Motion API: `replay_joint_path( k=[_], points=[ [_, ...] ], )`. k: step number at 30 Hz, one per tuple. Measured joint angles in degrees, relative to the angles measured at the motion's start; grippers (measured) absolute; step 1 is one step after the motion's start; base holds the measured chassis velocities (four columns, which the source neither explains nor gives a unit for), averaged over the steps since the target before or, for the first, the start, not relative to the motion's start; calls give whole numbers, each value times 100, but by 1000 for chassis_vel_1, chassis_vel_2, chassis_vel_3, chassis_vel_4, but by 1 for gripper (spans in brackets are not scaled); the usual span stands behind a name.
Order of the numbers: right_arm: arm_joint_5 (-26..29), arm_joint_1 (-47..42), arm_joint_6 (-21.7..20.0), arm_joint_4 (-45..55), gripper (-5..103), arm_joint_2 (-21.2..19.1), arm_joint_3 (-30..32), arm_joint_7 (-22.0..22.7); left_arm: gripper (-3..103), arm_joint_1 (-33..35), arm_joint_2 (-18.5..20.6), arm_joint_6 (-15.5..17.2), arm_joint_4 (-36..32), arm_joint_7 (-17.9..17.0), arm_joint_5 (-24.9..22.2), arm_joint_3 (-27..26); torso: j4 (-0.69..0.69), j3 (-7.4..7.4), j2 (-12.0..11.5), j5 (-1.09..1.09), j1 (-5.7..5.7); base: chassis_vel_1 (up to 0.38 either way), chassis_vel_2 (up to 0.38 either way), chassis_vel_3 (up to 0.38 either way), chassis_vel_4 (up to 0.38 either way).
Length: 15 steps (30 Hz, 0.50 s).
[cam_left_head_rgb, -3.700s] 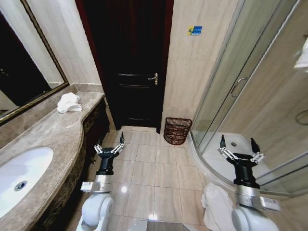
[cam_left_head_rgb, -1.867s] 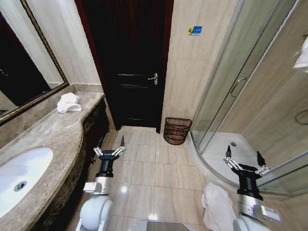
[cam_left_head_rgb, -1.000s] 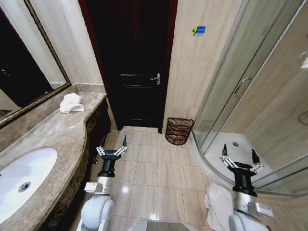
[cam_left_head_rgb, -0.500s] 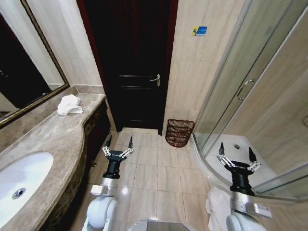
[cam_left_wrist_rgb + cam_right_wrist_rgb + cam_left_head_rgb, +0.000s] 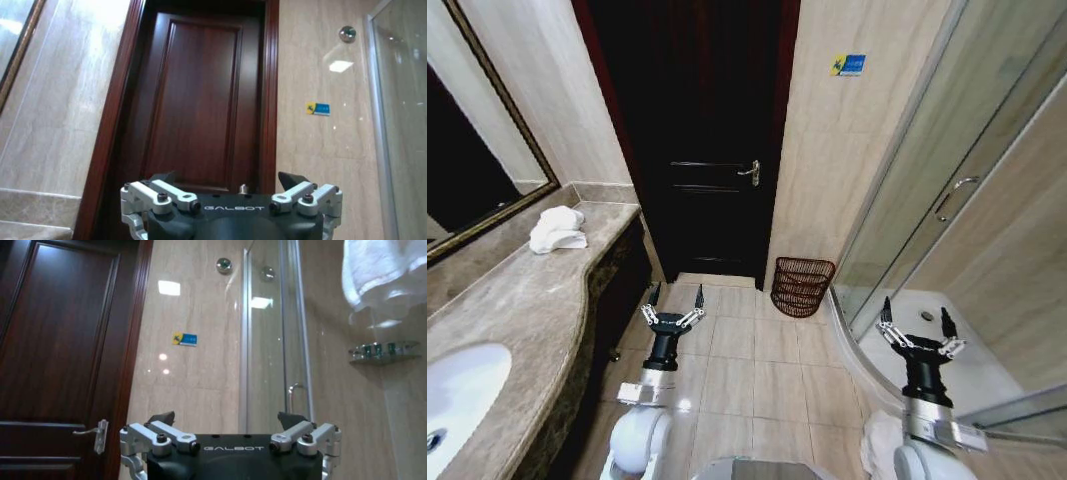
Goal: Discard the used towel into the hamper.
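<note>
A crumpled white towel (image 5: pixel 557 229) lies on the marble counter (image 5: pixel 517 300) at the far left, under the mirror. The hamper (image 5: pixel 802 286), a dark red-brown wicker basket, stands on the floor against the wall between the door and the shower. My left gripper (image 5: pixel 677 295) points forward, tilted slightly up, over the floor tiles, open and empty, right of the counter's edge. My right gripper (image 5: pixel 915 312) also points forward, tilted slightly up, open and empty, in front of the shower tray. In the wrist views the left gripper (image 5: pixel 227 177) faces the door and the right gripper (image 5: pixel 227 416) faces the wall by the shower.
A dark wooden door (image 5: pixel 697 140) is shut straight ahead. The glass shower enclosure (image 5: pixel 927 200) curves along the right. A sink (image 5: pixel 452 395) sits in the near counter. White cloth (image 5: pixel 879 440) lies by my right arm's base, and a white towel (image 5: pixel 380 275) hangs in the shower.
The whole head view has shifted, so the camera moved: counter and sink slid left, and the shower takes up less of the right side. Both grippers stay open and pointing forward.
</note>
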Motion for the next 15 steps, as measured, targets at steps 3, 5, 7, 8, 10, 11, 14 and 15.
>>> replay_joint_path(
  k=[3,5,7,8,10,11,14,15],
  points=[
    [3,4,-9,0,100,-5,-5,0,100,10,1,15,-1,-4,-3,6,0,0,0,0,0,-127,138,139,-144],
    [7,7,-9,0,100,-10,-8,-1,100,19,4,40,-12,-6,-24,12,-2,0,0,-2,-1,-161,121,146,-149],
    [13,12,-10,0,100,-12,-13,-1,100,30,7,64,-25,-6,-47,14,0,0,0,1,1,-135,118,140,-134],
    [14,14,-9,0,100,-13,-14,-2,100,35,9,77,-35,-6,-57,16,1,0,-1,2,1,-135,151,140,-134],
    [18,15,-10,5,100,-14,-23,-6,100,42,23,100,-46,-6,-68,12,-1,0,0,-2,0,-151,144,151,-134],
    [18,15,-10,5,100,-14,-23,-6,100,42,23,100,-46,-6,-68,12,-1,0,0,-2,0,-141,137,151,-138],
    [18,14,-10,17,100,-16,-30,-11,100,41,32,109,-49,-14,-73,2,-1,0,0,0,-1,-137,153,142,-140],
    [18,12,-10,21,100,-15,-32,-12,100,42,34,111,-50,-22,-73,2,-1,0,0,-1,-1,-137,150,141,-151]
  ],
)
